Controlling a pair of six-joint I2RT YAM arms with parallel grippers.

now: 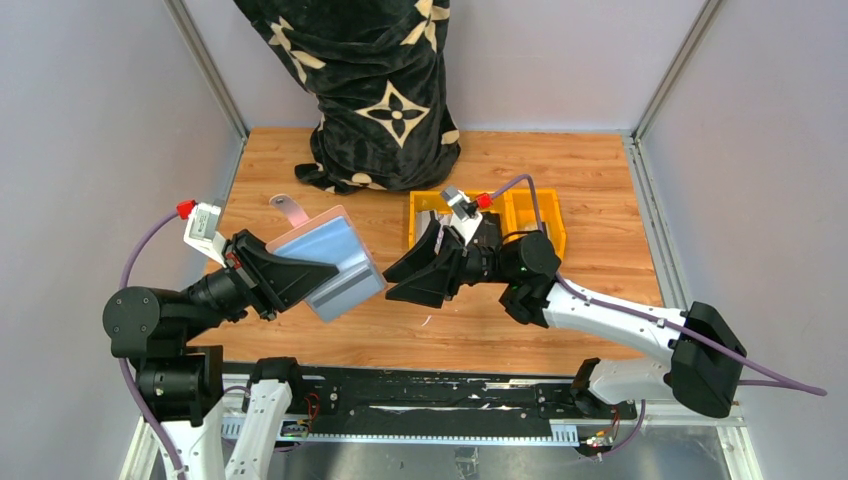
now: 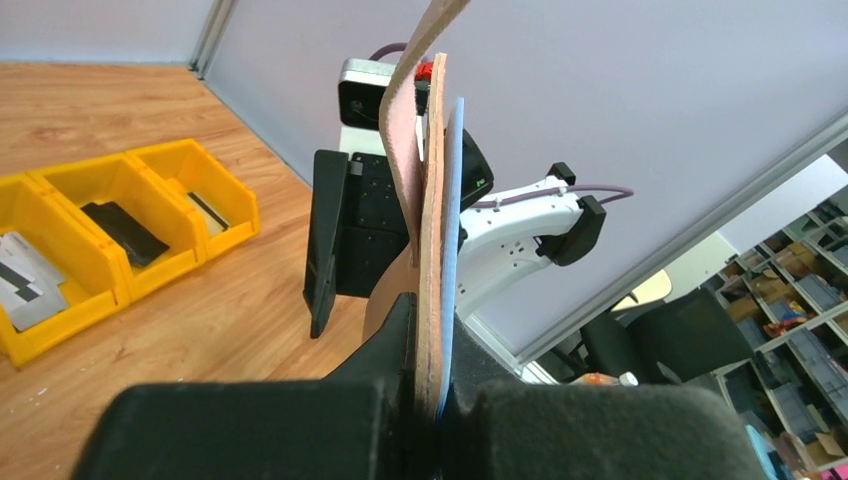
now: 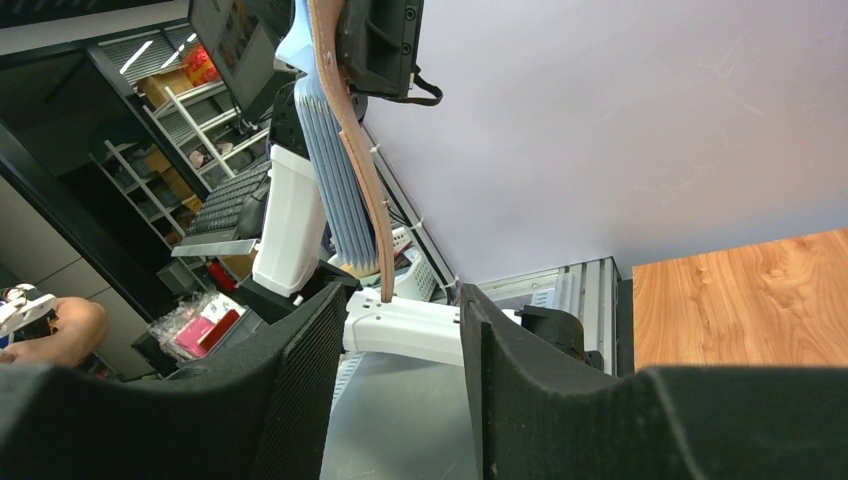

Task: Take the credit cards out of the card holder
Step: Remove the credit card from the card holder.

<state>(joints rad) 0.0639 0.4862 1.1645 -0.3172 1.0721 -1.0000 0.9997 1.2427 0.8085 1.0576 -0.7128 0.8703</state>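
Note:
My left gripper (image 1: 300, 275) is shut on the brown card holder (image 1: 328, 262) and holds it raised above the table, its pale blue-grey side facing up. In the left wrist view the jaws (image 2: 435, 400) pinch the brown leather (image 2: 428, 200) and a pale blue layer (image 2: 456, 220) together. The right wrist view shows the holder (image 3: 357, 150) edge-on, with several blue-grey layers (image 3: 325, 170) fanned beside it. I cannot tell single credit cards apart inside it. My right gripper (image 1: 405, 277) is open and empty just right of the holder, with the holder's lower edge above its gap (image 3: 400, 340).
A yellow three-compartment bin (image 1: 555, 225) stands behind the right gripper. It holds a grey-white card (image 2: 20, 280) and a black flat item (image 2: 125, 230). A black patterned fabric shape (image 1: 380, 80) stands at the table's back. Grey walls close in both sides.

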